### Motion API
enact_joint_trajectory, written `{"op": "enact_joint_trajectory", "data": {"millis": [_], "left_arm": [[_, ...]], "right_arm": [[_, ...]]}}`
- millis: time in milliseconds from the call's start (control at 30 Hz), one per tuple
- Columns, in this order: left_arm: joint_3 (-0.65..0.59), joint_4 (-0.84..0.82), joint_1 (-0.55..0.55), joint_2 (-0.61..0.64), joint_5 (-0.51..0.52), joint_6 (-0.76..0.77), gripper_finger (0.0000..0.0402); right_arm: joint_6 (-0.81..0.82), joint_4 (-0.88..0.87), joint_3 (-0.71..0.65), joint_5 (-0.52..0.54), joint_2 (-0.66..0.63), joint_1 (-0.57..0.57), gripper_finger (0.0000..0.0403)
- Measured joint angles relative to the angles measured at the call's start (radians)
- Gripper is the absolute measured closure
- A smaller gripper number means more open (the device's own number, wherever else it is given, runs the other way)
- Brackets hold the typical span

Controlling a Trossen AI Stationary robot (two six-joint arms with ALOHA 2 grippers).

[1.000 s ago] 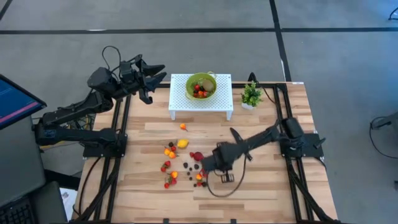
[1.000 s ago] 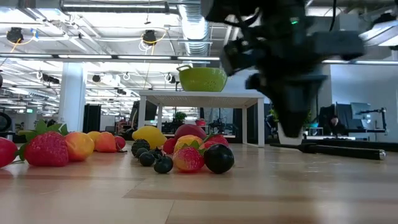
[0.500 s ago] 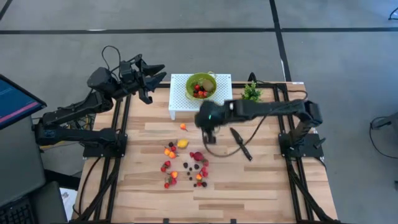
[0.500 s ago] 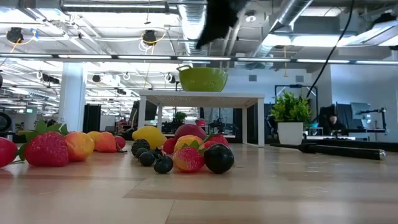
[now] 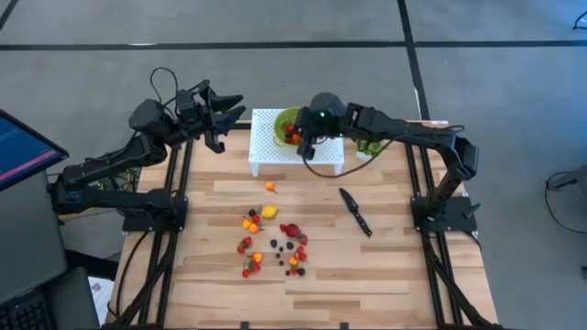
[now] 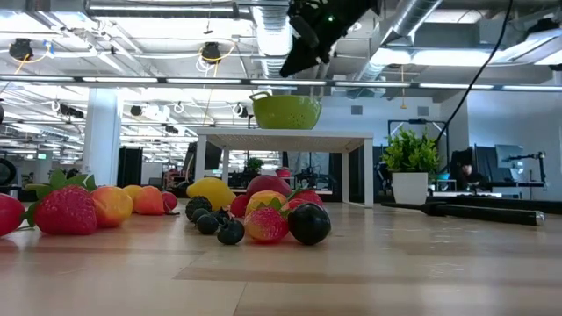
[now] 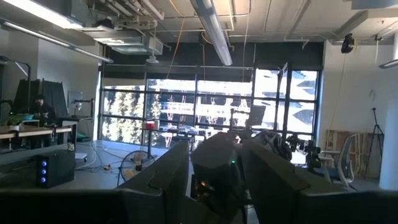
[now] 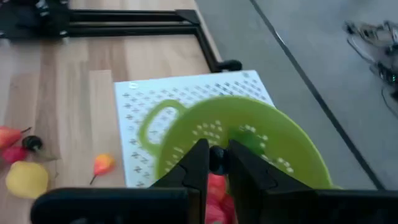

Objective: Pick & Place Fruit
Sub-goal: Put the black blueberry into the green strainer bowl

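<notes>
Overhead, I count two arms, one green colander (image 5: 295, 125) on one white perforated stand (image 5: 295, 142), one black knife (image 5: 355, 211) and one potted plant (image 5: 370, 143). The right tool (image 5: 305, 145) hangs over the colander, which holds several red fruits; the left tool (image 5: 229, 115) waits off the counter's (image 5: 385, 266) far left corner, fingers apart and empty. The loose fruit (image 5: 271, 238) lies mid-counter, too small for an exact count.

From counter height, I see strawberries, orange pieces, one yellow fruit (image 6: 209, 190) and dark berries (image 6: 308, 223) spread across the wood, with the colander up on its stand behind.

Through the left wrist camera, the dark right arm shows between that arm's parted fingers, with the room beyond.

Through the right wrist camera, the right tool is clamped on one small dark berry (image 8: 217, 158) directly above the colander's bowl, red fruit below it.
</notes>
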State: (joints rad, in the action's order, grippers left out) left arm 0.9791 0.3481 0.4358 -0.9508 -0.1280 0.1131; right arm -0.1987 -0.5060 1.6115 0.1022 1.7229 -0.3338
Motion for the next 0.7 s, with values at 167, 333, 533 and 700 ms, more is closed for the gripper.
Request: {"op": "enact_joint_trajectory", "data": {"millis": [167, 333, 533, 700], "left_arm": [[0.000, 0.001, 0.000, 0.000, 0.000, 0.000, 0.0259], [0.000, 0.001, 0.000, 0.000, 0.000, 0.000, 0.0259], [0.000, 0.002, 0.000, 0.000, 0.000, 0.000, 0.0259], [0.000, 0.002, 0.000, 0.000, 0.000, 0.000, 0.0259]], "right_arm": [[0.063, -0.027, 0.000, -0.029, 0.000, -0.053, 0.0360], [0.098, -0.048, 0.000, -0.030, 0.000, -0.071, 0.0360], [0.147, -0.048, 0.000, -0.032, 0.000, -0.070, 0.0356], [0.147, -0.048, 0.000, -0.031, 0.000, -0.067, 0.0342]]}}
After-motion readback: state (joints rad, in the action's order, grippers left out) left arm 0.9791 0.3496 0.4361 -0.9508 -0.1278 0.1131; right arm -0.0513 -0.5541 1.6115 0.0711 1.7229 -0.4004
